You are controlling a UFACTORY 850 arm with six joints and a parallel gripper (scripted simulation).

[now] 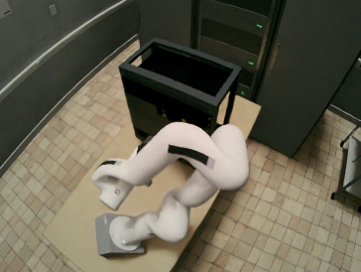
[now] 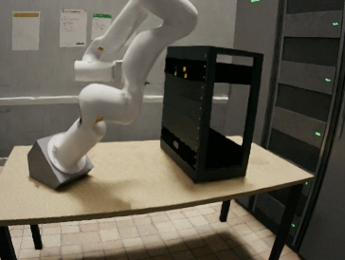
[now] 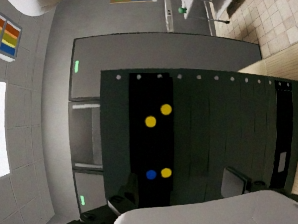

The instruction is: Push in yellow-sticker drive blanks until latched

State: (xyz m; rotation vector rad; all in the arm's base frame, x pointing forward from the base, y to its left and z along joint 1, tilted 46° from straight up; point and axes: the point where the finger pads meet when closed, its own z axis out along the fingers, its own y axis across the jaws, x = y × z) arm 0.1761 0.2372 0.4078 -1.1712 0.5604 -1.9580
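The black open-frame rack (image 1: 179, 86) stands on the tan table, also seen in the exterior view (image 2: 208, 114). Its front, stacked with dark drive blanks, fills the wrist view (image 3: 200, 143). In one band of that front I see three yellow stickers (image 3: 166, 108), (image 3: 150, 121), (image 3: 166, 172) and one blue sticker (image 3: 150, 175). The stickers show as small dots near the rack's top (image 2: 180, 71). My gripper (image 3: 182, 185) is open and empty, facing the rack front a short way off and touching nothing. The white arm hides it in the top and exterior views.
The arm's grey base (image 1: 116, 240) sits on the table's near end. Tall server cabinets (image 1: 238, 35) stand close behind the rack. A metal cart (image 1: 352, 164) stands on the floor at right. The table edge runs just behind the rack.
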